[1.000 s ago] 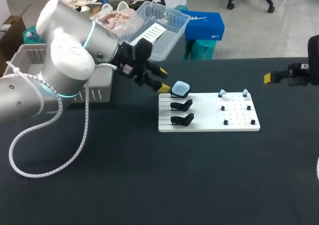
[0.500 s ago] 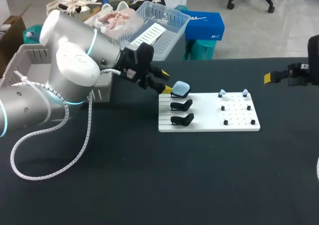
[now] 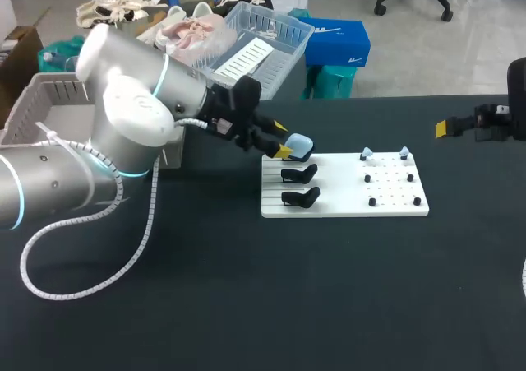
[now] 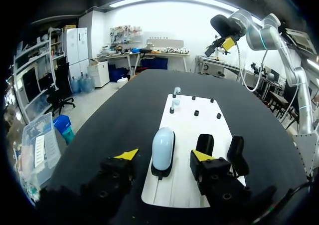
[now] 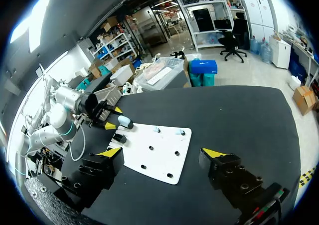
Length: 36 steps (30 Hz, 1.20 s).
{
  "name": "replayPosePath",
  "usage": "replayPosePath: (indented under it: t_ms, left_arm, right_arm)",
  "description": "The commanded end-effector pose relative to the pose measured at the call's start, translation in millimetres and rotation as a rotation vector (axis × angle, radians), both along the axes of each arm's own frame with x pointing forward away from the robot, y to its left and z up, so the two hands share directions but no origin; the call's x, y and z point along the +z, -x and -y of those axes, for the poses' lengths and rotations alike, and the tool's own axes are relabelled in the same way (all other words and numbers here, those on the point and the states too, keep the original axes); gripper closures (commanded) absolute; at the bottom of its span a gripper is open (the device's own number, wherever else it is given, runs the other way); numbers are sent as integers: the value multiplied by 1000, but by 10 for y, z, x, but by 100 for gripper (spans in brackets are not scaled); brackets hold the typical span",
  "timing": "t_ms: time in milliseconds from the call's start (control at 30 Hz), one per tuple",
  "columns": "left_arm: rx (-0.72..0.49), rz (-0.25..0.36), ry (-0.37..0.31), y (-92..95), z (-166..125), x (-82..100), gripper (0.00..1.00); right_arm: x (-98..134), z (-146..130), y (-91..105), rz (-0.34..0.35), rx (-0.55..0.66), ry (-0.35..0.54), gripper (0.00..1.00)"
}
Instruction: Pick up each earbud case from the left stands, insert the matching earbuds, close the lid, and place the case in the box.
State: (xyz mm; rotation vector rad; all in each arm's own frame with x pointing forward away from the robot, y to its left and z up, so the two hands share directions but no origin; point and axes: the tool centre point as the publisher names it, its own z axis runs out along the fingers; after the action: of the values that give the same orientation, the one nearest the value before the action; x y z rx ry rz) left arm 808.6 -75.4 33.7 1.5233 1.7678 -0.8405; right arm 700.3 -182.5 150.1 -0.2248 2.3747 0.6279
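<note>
Left arm [image 3: 123, 116] comes in from the left, elbow bent, wrist reaching toward the middle. Left gripper [image 3: 283, 140] angled down, fingers wide apart. Right arm [image 3: 516, 99] sits at the right edge. Right gripper [image 5: 162, 152] points inward, fingers spread wide.

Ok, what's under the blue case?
A black stand on the white board. Only the stand's base shows below the case. The cradle that holds the case is covered.

Wide open along the near edge of the tabletop [image 3: 246, 305]; toward the far edge, cramped by white board [image 3: 345, 192], black stands [image 3: 301, 173], pegs [image 3: 371, 201].
</note>
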Motion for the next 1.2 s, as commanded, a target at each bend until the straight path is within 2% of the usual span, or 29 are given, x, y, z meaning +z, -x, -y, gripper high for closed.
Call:
replayPosePath:
  t_ms: [33,200,467,567,667,967,1200]
  left_arm:
    - [-1,-4,0,-81,46,-52,36]
    - [12,13,3,-114,70,-72,34]
    - [11,24,10,-144,98,-94,43]
    - [8,22,12,-145,106,-103,51]
    - [5,19,12,-139,108,-120,53]
    - [-2,11,12,-103,98,-156,47]
    - [-7,12,17,-101,115,-157,48]
  right_arm:
    - [-3,10,0,1,3,-2,0]
    - [-3,10,0,1,3,-2,0]
    - [-3,10,0,1,3,-2,0]
    - [-3,10,0,1,3,-2,0]
    - [-3,10,0,1,3,-2,0]
    - [-3,10,0,1,3,-2,0]
    - [-3,10,0,1,3,-2,0]
